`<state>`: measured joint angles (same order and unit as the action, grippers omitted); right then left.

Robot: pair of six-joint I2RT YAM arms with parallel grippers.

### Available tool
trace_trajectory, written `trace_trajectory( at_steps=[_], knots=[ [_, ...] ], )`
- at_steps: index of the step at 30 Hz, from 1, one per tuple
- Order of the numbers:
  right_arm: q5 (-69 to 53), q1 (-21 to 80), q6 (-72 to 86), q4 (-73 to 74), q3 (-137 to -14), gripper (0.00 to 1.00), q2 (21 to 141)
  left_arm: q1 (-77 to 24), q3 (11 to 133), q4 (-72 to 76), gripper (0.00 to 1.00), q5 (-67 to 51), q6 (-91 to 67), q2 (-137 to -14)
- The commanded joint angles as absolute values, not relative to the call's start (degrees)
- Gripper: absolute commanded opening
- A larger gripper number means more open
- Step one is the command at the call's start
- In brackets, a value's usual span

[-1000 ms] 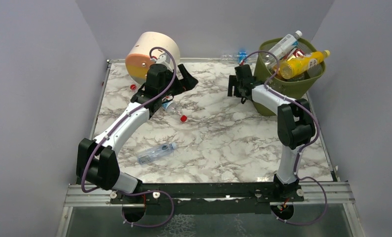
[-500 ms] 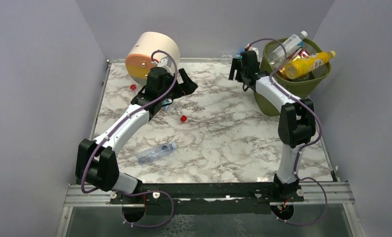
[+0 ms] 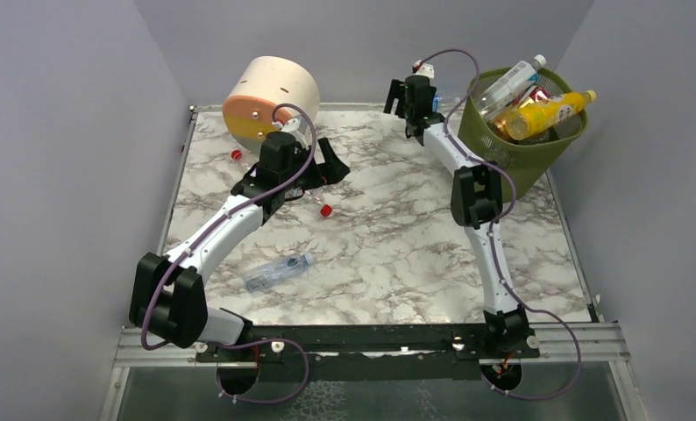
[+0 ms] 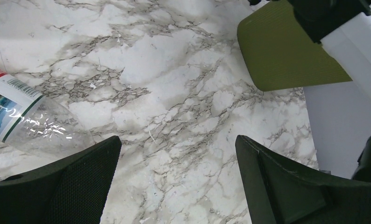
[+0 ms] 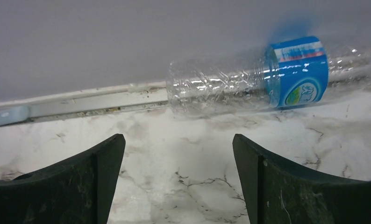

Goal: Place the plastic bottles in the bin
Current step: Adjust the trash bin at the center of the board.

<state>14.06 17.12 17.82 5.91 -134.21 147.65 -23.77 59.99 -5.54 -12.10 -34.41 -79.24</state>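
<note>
Blue-label bottle (image 5: pixel 249 84) lies just beyond the right gripper (image 5: pixel 178 156) — untouched.

One bin (image 3: pixel 522 160), one drawer box (image 3: pixel 270 92), four loose bottles (image 3: pixel 279 270), two red caps (image 3: pixel 326 210)

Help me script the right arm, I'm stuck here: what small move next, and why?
Probably ease the right end effector forward and slightly right: its jaws stand open and empty, and the blue-label bottle lies ahead against the back wall, not yet between them.

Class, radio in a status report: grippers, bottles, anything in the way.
Left gripper and right gripper open, empty. Right faces blue-label bottle at back wall. Nothing between.
</note>
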Motion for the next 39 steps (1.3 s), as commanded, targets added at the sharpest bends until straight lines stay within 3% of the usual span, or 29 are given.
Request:
trace_trajectory(
  at_steps=[1, 10, 17, 30, 39],
  knots=[
    [15.7, 16.8, 15.9, -3.3, -134.8, 0.89, 150.5, -24.1, 58.1, -3.2, 0.99, -14.5, -33.1, -78.4],
    [15.6, 13.9, 17.4, -2.4, -146.2, 0.93, 160.0, -24.1, 55.8, -1.0, 0.99, -15.4, -33.0, -80.2],
    [12.9, 10.0, 20.0, -6.1, -126.5, 0.93, 150.1, -24.6, 55.7, -0.2, 0.99, -15.5, -33.7, -81.1],
    [12.8, 4.6, 19.0, -3.2, -122.3, 0.93, 146.6, -25.4, 54.2, 0.0, 0.99, -14.1, -33.9, -80.3],
    [4.4, 6.2, 15.0, -10.5, -121.0, 0.93, 144.7, -25.5, 54.2, 0.4, 0.99, -13.8, -33.3, -81.4]
  ],
)
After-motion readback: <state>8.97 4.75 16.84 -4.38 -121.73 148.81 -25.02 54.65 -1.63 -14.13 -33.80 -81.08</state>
